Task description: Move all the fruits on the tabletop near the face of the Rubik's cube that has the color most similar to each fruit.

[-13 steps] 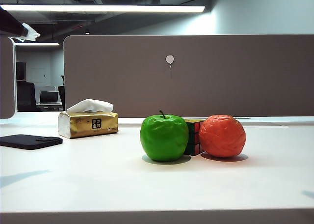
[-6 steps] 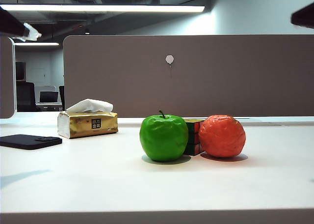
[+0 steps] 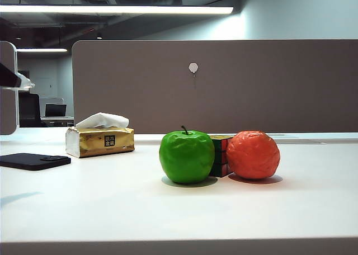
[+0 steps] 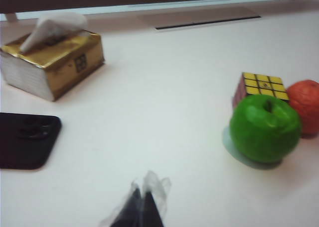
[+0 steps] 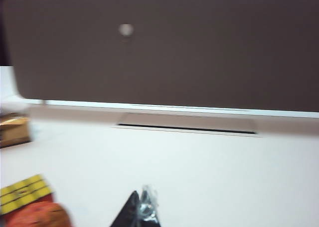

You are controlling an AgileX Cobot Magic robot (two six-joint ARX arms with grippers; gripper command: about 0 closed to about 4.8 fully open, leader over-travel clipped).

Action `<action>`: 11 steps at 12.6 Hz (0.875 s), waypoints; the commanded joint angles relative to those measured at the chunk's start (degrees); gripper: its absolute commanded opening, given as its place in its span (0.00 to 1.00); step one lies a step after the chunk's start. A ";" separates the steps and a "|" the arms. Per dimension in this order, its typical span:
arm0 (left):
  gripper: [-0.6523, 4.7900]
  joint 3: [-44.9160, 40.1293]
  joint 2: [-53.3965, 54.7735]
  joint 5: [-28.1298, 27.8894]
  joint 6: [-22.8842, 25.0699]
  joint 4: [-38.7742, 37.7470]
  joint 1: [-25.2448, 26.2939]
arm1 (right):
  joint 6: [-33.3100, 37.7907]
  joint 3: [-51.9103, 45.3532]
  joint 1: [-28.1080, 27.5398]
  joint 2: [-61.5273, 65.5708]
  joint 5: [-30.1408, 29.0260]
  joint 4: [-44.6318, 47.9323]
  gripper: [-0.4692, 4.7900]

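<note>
On your white surface (image 3: 112, 204) the apple (image 3: 187, 156) sits just left of the cube (image 3: 220, 155), touching or nearly touching it in the exterior view. The orange fruit (image 3: 253, 155) sits against the cube's right side. The cube is wedged between the two fruits, its yellow face up in the left wrist view, a green face toward the apple and a red one toward the orange fruit.

Your left gripper (image 4: 142, 209) hangs above the surface, well apart from the apple, with nothing in it; its jaws look drawn together, tips side by side. In the exterior view only a dark sliver of that arm shows at the far left edge.

Your right gripper (image 5: 139, 212) is also up off the surface, holding nothing, with the cube and orange fruit off to one side. Its jaws appear closed, though the picture is blurred.

A tissue box (image 3: 100, 140) and a black phone (image 3: 33, 161) lie off to the left.
</note>
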 commanded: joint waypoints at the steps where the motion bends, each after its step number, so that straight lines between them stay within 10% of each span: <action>1: 0.11 0.00 -0.02 -5.01 0.11 1.75 0.83 | -0.20 -0.02 -4.81 0.04 -0.09 1.20 0.09; 11: 0.11 0.00 -0.02 -6.16 0.57 4.28 14.32 | -2.51 -0.02 -8.04 0.04 0.55 1.38 0.09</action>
